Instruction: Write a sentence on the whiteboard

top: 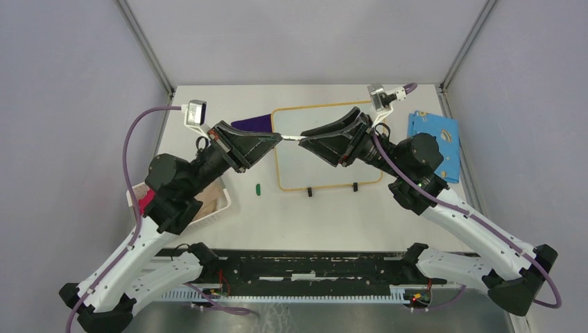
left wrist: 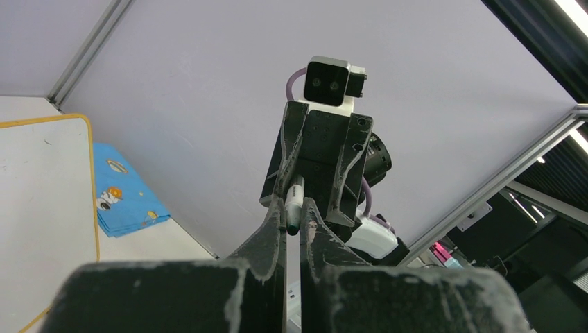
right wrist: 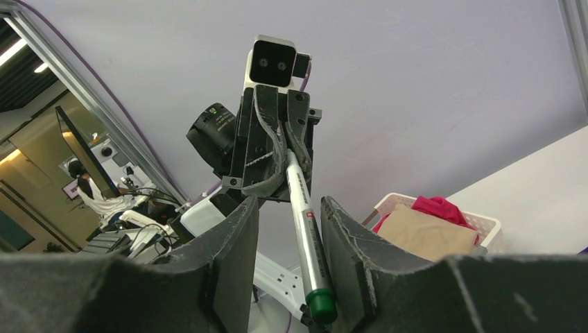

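I have the left claw (top: pixel 278 139) clamped tight on one end of the marker (top: pixel 291 138). In its wrist view the marker's dark end sits pinched between the two fingertips. The right claw (top: pixel 303 141) faces it nose to nose, its jaws parted around the other end of the same marker. In the right wrist view the white barrel leans on one finger with a clear gap to the other. Its green end lies low between them, so I read that claw as open, not gripping.

Both claws hang over the whiteboard (top: pixel 326 166), which lies flat on the table right beneath them and reaches further out on the right claw's side. It is a rounded white rectangle with a thin light-orange frame. Two small black feet (top: pixel 310 191) sit on the edge nearest the arm bases. The surface I can see is white with a few faint specks, and the middle is hidden behind the claws.

Beyond the left claw a purple cloth (top: pixel 253 123) lies against the board's far corner. Outboard of the right claw is a blue patterned cloth (top: pixel 433 139), beside the board and apart from it. A small green cap (top: pixel 257 188) lies on the table on the near side of the left claw, just off the board's corner. A white basket (top: pixel 220 201) sits by the left arm.
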{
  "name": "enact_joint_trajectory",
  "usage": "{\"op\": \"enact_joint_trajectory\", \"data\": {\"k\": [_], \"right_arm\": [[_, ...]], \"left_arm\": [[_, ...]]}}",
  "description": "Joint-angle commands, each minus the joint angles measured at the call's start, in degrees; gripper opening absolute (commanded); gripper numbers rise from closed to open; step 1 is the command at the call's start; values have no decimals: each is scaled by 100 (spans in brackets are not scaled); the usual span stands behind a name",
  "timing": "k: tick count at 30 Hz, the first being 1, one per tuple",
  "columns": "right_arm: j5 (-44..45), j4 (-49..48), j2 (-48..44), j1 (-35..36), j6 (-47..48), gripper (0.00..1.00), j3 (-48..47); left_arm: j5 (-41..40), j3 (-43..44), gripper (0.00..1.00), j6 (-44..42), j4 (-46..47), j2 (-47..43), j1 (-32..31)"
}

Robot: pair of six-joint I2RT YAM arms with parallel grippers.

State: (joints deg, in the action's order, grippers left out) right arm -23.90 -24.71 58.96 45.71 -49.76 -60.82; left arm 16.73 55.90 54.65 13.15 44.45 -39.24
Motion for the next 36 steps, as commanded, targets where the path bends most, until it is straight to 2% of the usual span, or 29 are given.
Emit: {"op": "enact_joint_trajectory", "data": {"k": [1,6,16,26,36], "right_arm": [[51,-300,-86,27,-45,42,-22],[52,-339,-84,20,-72,39,-11],[127,-456,-43,21,-165,40,20],[183,-509,-26,20,-183,34,26],[219,-708,-20,26,-293,21,113]], "left_arm": [[-215,59,2,-44,135,-94,31],[-211,61,2,-42,144,-69,31],[-112,9,2,18,153,0,30],[-91,-15,2,10,152,39,31],[-57,-66,2,19,153,14,31]]}}
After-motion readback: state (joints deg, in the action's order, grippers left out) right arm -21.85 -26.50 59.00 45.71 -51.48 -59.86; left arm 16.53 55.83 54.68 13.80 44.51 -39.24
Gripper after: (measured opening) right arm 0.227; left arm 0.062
